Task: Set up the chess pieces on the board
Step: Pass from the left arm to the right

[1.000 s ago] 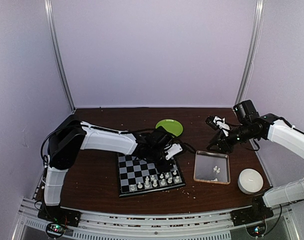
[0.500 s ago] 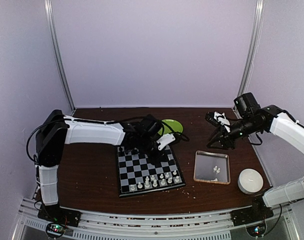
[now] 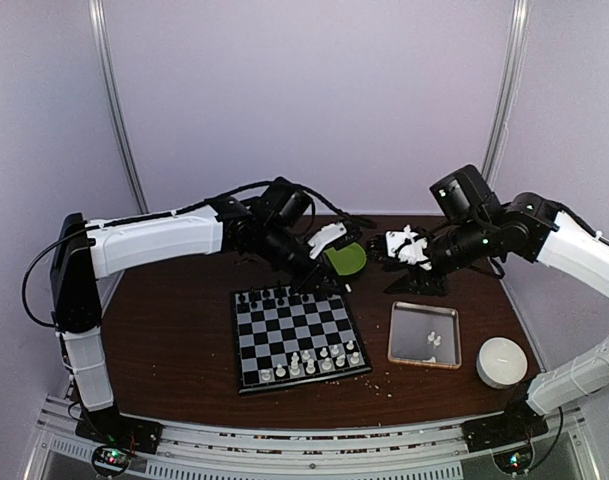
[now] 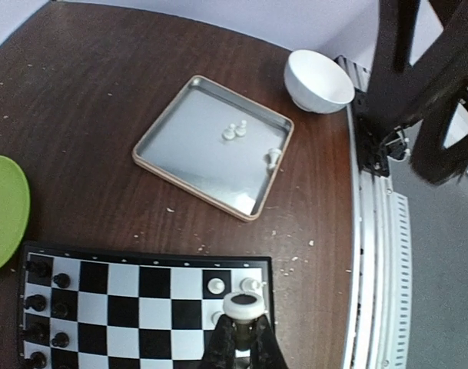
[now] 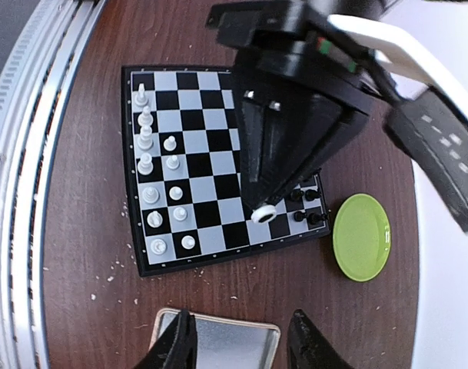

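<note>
Progress: about a dozen white chess pieces (image 5: 145,163) stand on the board (image 3: 284,335), near rows unfinished | left hand (image 4: 243,319) clamped on one white piece (image 4: 243,305), raised above the board | right hand (image 5: 240,338) part-open, empty, beyond tray (image 4: 187,154) | three whites in tray to place

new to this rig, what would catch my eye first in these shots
The left gripper hangs above the far edge of the board, pinching one white chess piece. The right gripper hovers open beyond the square tray, where three white pieces lie, right of the board.
</note>
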Robot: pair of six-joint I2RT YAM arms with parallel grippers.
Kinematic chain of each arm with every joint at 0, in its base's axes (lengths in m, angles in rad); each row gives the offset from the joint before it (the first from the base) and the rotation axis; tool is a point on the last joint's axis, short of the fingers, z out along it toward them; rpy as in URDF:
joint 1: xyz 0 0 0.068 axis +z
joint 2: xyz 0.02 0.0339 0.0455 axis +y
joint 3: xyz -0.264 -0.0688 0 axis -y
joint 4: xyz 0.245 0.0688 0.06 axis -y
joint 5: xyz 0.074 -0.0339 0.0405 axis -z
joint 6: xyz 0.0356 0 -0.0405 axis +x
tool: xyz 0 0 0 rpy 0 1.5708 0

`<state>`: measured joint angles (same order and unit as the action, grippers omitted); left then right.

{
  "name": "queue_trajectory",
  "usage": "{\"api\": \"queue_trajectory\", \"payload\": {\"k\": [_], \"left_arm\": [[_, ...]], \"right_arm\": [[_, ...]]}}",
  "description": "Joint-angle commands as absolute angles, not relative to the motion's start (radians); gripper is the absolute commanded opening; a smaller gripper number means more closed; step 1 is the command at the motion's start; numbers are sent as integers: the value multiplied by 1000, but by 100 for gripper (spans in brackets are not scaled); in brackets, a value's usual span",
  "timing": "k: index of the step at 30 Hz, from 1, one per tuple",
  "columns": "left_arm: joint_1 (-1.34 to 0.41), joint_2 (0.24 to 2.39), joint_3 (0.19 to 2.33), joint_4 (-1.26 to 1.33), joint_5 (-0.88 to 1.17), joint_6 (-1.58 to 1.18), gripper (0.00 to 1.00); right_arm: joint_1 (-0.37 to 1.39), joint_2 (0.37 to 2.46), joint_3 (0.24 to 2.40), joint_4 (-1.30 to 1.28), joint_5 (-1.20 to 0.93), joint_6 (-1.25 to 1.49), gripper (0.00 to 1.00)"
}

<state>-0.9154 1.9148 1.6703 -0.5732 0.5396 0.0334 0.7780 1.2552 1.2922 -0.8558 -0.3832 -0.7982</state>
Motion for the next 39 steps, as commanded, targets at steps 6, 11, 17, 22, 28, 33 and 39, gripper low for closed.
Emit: {"api": "queue_trajectory", "payload": {"k": [6,11,17,22,28,33,39], "left_arm": [[-911,1879,1694,-609,716,-51,1],[-911,1883,1693,-610,743,-69,1],[-911,1883,1682,-610,757,-73,1],[-911,1882,1674,-610,763,-73,1],[-911,1885,1666,-604,767,-76,1],[-911,1887,1666,-603,770,-79,1],[-911,1887,1666,-603,773,-84,1]], "right_arm": [[964,1408,1379,-850,-28,-920,44],[999,1468,1415,-843,8,-916,44],[1032,1510,1432,-865,47,-931,39],[1050,1520,1410,-862,75,-936,34],[1063,1524,1397,-863,103,-936,21],[1070,1526,1379,-858,120,-933,19],[1071,1519,1371,-850,116,-923,11]]}}
